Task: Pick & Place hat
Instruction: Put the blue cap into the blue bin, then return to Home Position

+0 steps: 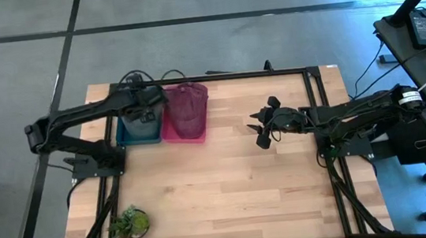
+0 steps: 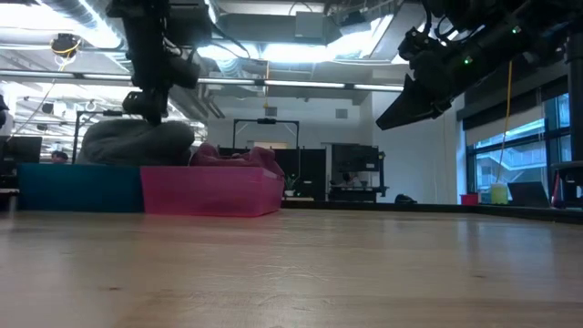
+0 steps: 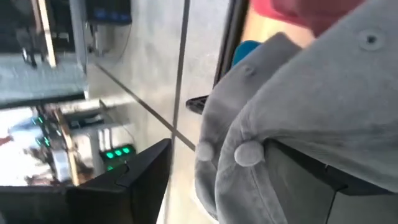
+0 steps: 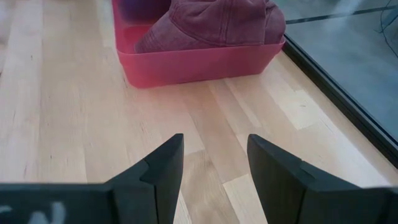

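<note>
A grey hat (image 1: 143,120) lies heaped in the blue bin (image 1: 137,133) at the table's far left, rising above the rim in the low view (image 2: 137,141). My left gripper (image 1: 145,102) hangs right over it, pointing down, fingers spread apart (image 3: 230,186). A maroon hat (image 4: 217,22) lies in the pink bin (image 4: 199,62) beside the blue one. My right gripper (image 1: 262,128) hovers open and empty over the table's right half, above the wood (image 2: 410,96). My left gripper comes at the grey hat from above, over the blue bin. The hat's cloth near its button top (image 3: 249,152) lies over one finger (image 3: 311,171). The other finger (image 3: 140,177) stands free beside the hat. The hat rests in the bin.
A small green plant (image 1: 131,221) stands at the near left corner. The two bins stand side by side at the far left (image 2: 209,191). Bare wood (image 1: 228,189) spreads over the middle and near side. A black frame (image 1: 317,92) edges the table.
</note>
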Controlling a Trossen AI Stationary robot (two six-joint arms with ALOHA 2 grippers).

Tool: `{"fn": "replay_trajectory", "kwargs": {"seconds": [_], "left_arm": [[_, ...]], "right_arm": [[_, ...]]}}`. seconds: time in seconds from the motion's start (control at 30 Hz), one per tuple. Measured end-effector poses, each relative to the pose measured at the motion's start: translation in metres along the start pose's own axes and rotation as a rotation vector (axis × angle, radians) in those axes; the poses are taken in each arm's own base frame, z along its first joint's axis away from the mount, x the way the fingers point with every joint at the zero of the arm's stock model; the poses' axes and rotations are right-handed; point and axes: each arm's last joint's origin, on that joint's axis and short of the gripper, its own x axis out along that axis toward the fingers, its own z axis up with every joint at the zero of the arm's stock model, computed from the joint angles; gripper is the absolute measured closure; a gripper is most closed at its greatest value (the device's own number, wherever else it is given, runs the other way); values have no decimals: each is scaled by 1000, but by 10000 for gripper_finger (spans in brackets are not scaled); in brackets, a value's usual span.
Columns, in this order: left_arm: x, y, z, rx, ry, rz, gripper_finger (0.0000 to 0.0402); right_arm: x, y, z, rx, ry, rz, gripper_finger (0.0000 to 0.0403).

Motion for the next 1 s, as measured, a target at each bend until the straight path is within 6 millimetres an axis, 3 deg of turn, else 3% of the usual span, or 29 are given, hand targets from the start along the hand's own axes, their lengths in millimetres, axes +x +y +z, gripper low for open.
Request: {"fn": "replay_trajectory", "kwargs": {"seconds": [0.17,0.3,0.4,0.5,0.67,0.87,1.0], "left_arm": [[-12,12,-10,-228,-79,-36,151],[-38,29,-22,-500,-337,-180,151],[-55,30,-33,-650,-599,-273,150],[-62,16,-46,-733,-825,-337,152],[-59,-27,-61,-774,-1117,-494,154],[-50,-63,-76,-714,-1294,-527,152],[-47,-70,-83,-708,-1359,-545,154]], "right_arm": [[0,0,0,0,0,0,226],[0,1,-1,-3,-1,3,226],[-1,5,-10,-28,-26,43,226],[-5,8,-20,-23,-92,130,226],[-23,4,-36,34,-159,322,226],[-42,-6,-56,100,-280,353,226],[-51,-10,-61,102,-356,400,226]]}}
